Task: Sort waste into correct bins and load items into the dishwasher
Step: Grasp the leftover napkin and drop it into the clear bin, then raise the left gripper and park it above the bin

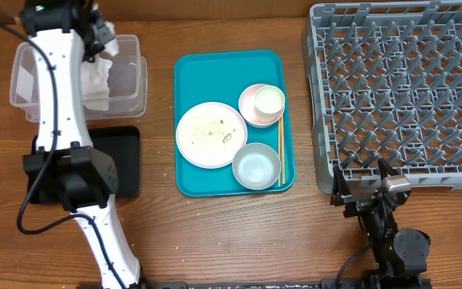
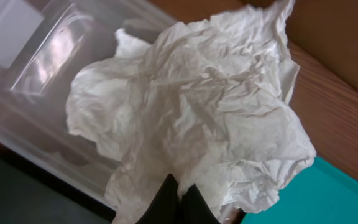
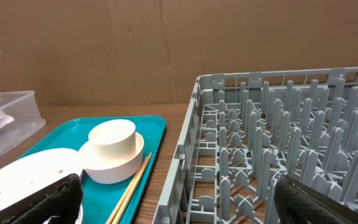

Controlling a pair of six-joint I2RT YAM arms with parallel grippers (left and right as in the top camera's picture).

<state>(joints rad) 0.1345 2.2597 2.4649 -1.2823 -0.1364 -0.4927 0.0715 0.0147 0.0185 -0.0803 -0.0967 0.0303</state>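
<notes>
Two arms work here. The left gripper (image 2: 178,200) is clenched on the crumpled napkin (image 2: 197,106), holding it over the clear tub (image 2: 36,68) near the black tray (image 1: 127,160). The tub's white label (image 2: 8,37) is too blurred to read. The right gripper (image 1: 362,191) gapes empty beside the rack (image 1: 399,88). The plate (image 1: 211,134), blue bowl (image 1: 256,166) and chopsticks (image 1: 280,152) lie on the teal tray (image 1: 184,80), and the cup (image 1: 269,99) sits in the pink bowl (image 1: 249,115).

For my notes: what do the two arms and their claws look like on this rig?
The left arm has white links and black joints, with a thin black cable looping beside it. The right arm is black, with a small silver block near the wrist. The left claw and right claw both have black fingers. No markings are readable.
</notes>
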